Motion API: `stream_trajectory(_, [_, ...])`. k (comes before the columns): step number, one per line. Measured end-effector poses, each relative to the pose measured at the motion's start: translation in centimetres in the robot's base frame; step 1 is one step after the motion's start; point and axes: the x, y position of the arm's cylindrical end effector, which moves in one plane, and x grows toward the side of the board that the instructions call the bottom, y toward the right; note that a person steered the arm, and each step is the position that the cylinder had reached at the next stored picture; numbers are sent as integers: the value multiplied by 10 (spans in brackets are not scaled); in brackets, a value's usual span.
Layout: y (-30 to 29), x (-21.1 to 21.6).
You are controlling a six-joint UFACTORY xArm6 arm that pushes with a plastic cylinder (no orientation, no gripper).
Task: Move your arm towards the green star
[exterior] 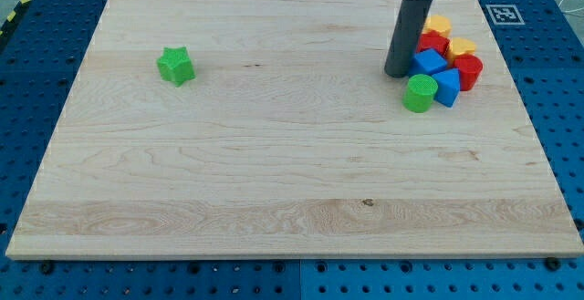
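Note:
The green star [176,66] lies alone on the wooden board [274,172], at the view's upper left. My tip [398,73] is at the view's upper right, far to the right of the star. It stands just left of a cluster of blocks, close to the blue block [429,61] and just above and left of the green cylinder [420,93].
The cluster at the view's upper right holds a second blue block [448,87], a red cylinder [468,71], a red block [432,43], and two yellow blocks [439,25] [462,46]. A fiducial tag [503,14] sits off the board's top right corner.

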Motion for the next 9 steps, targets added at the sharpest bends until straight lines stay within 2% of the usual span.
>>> stream_trajectory(2, [-69, -1])
stream_trajectory(5, [-84, -6])
stream_trajectory(6, [-107, -21])
stream_trajectory(9, [-228, -38])
